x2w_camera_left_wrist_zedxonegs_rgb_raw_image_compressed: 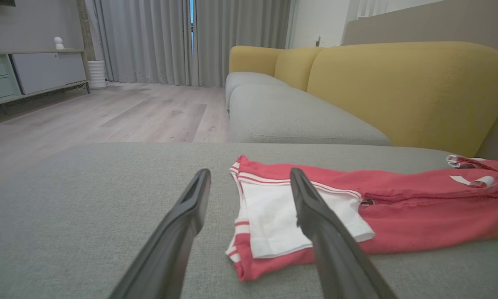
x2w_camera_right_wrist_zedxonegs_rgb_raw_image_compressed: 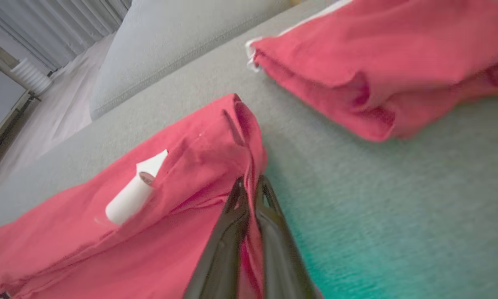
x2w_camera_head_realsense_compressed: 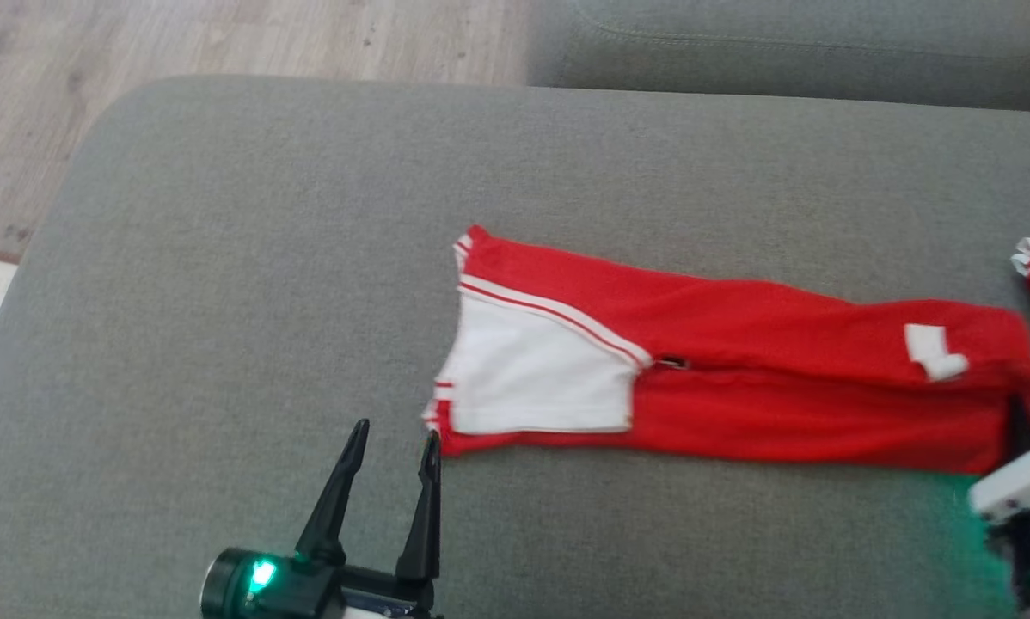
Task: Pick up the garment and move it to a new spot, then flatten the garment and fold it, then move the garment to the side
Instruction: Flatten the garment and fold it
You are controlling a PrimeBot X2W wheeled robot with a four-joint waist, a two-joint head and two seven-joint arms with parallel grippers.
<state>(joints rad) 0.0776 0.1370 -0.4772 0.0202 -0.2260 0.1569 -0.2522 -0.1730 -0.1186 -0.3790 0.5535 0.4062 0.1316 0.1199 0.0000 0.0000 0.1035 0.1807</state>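
The red garment (x2w_camera_head_realsense_compressed: 781, 361) lies stretched flat on the grey cushion (x2w_camera_head_realsense_compressed: 223, 258), its long side running across the robot's front. A white panel (x2w_camera_head_realsense_compressed: 532, 370) with red-and-white striped trim covers the garment's left end, and a small white tag (x2w_camera_head_realsense_compressed: 934, 352) curls up near its right end.

The left gripper (x2w_camera_head_realsense_compressed: 396, 430) sits just off the garment's near left corner. Its fingers are spread wide with nothing between them, and the right fingertip is almost at the hem.

The right gripper (x2w_camera_right_wrist_zedxonegs_rgb_raw_image_compressed: 251, 182) is at the garment's right edge, its two fingers pressed together with a fold of the red cloth pinched between them.

A second red piece (x2w_camera_right_wrist_zedxonegs_rgb_raw_image_compressed: 378, 62) lies beyond that right edge, apart from the garment, with bare cushion between them.
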